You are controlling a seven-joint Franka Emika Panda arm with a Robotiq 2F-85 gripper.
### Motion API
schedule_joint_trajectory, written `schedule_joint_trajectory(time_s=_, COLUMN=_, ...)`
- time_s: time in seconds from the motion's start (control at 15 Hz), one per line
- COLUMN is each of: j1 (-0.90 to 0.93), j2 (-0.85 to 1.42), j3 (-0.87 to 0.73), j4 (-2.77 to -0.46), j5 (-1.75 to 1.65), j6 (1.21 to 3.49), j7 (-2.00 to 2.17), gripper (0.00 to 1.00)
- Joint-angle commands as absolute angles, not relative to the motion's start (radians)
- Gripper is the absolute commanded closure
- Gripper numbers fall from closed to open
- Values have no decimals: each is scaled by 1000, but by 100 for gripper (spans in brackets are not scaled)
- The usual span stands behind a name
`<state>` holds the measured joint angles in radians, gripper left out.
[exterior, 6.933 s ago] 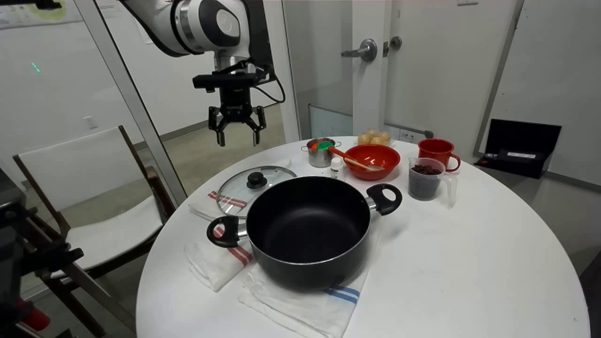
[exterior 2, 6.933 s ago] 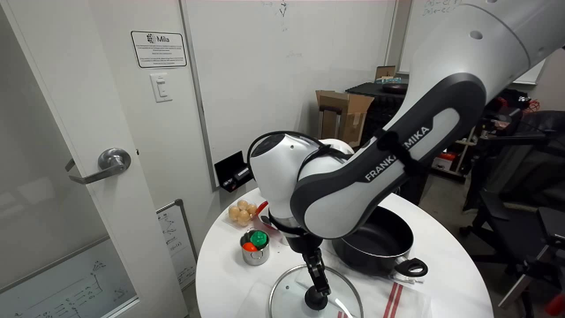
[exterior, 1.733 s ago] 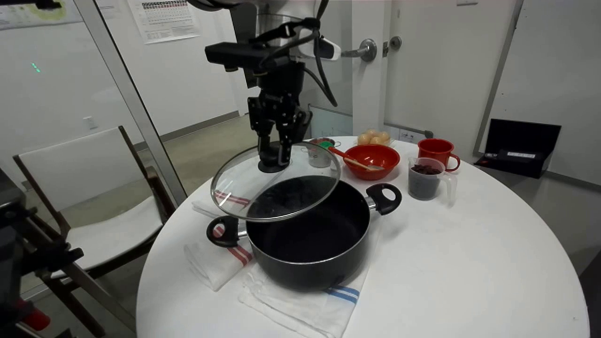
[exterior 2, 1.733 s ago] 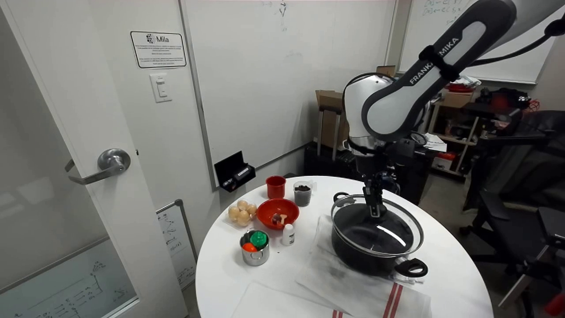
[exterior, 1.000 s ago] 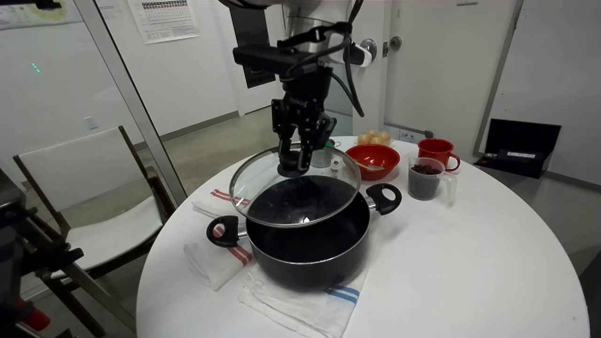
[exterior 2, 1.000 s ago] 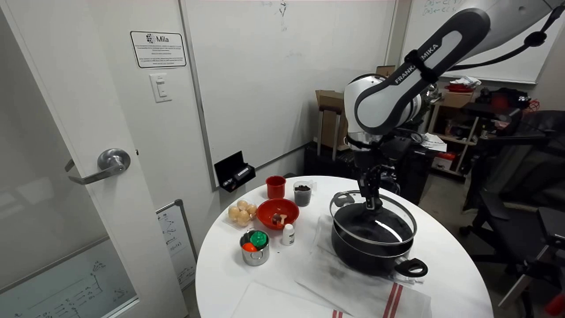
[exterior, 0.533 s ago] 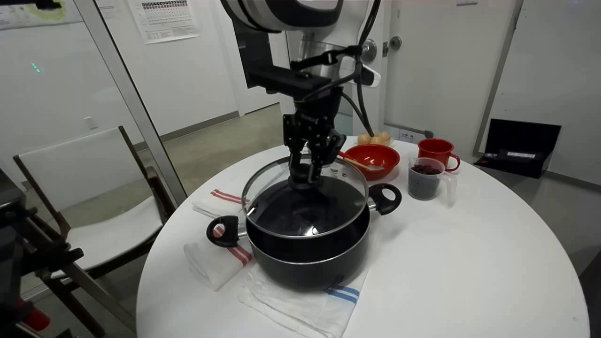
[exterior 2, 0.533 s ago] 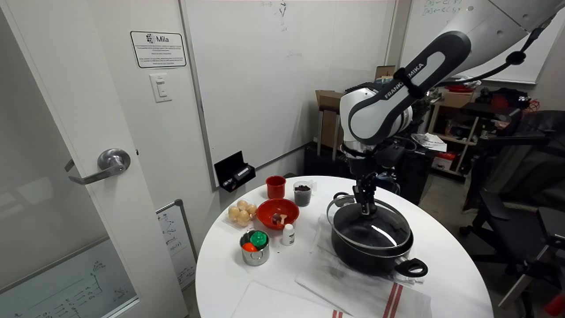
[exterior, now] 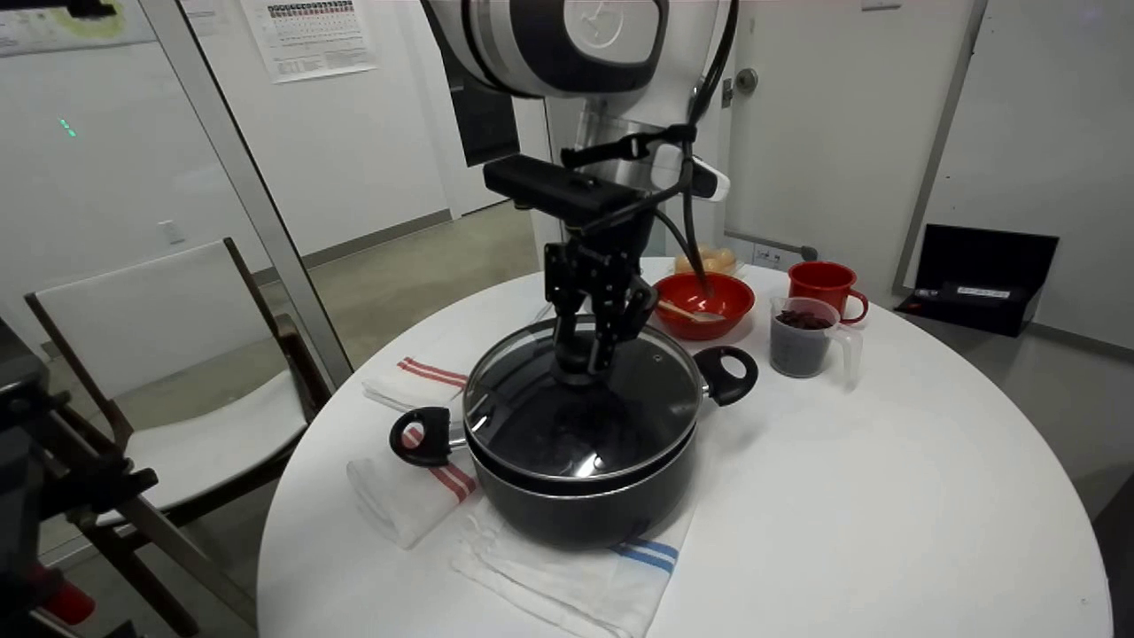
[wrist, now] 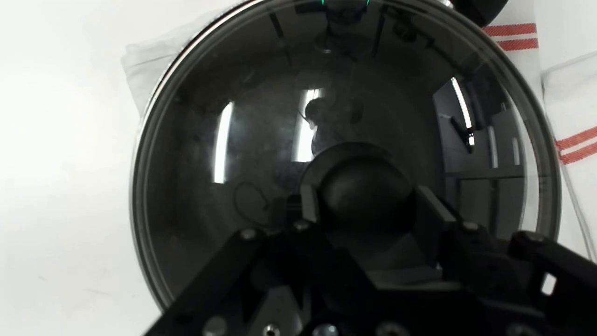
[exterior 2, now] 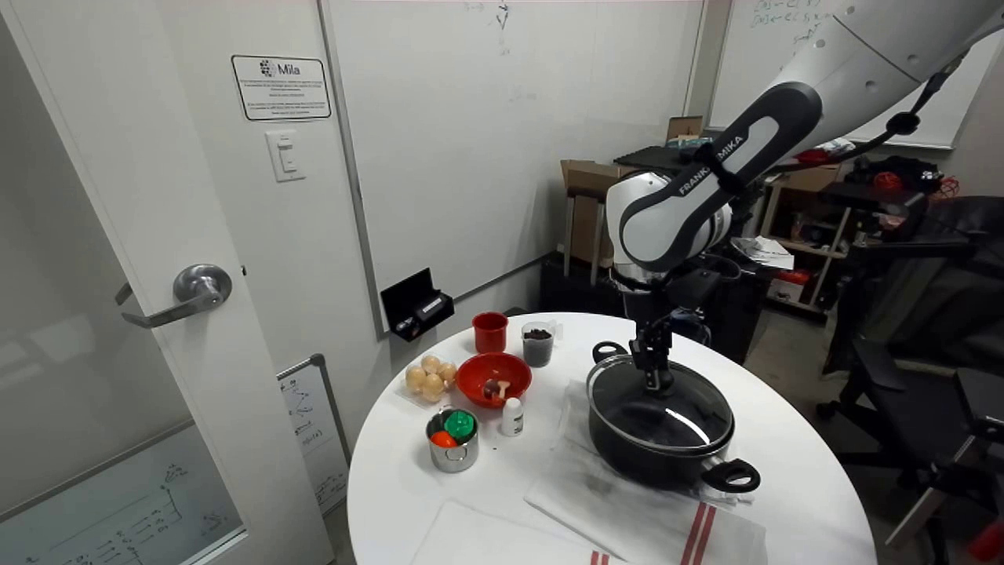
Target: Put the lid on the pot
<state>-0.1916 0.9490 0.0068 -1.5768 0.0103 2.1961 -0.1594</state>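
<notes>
The glass lid [exterior: 523,434] hovers level, just over the black pot [exterior: 580,518], roughly centred on its opening. A thin dark gap shows between lid rim and pot rim at the front in an exterior view. My gripper [exterior: 583,354] is shut on the lid's dark knob [wrist: 366,186], one finger pad [wrist: 310,205] on each side of it. From an exterior view the lid [exterior 2: 639,416] sits very near the rim of the pot [exterior 2: 655,463], and whether they touch at the far side cannot be told. The pot's inside shows only darkly through the glass.
Striped towels [exterior: 576,576] lie under and beside the pot. Its two loop handles [exterior: 728,377] stick out sideways. Behind stand a red bowl [exterior: 704,306], a red mug [exterior: 824,288], a measuring cup [exterior: 802,346], a small steel pot [exterior 2: 453,455] and a white bottle [exterior 2: 512,417].
Earlier the lid lay on the towels beside the pot, with my gripper open above it. Over the last second, held by its knob, it has shifted across and sunk close to the pot's rim.
</notes>
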Motion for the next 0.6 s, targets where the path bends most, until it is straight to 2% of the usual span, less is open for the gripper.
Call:
schedule_joint_trajectory(time_s=0.0, j1=-200, j2=957, j3=5, j4=-1553, j5=43, j6=2182, j7=-157, gripper=75)
schedule_joint_trajectory(time_s=0.53, j1=-200, j2=947, j3=4, j4=-1575, j5=46, j6=2193, j7=-156, gripper=75)
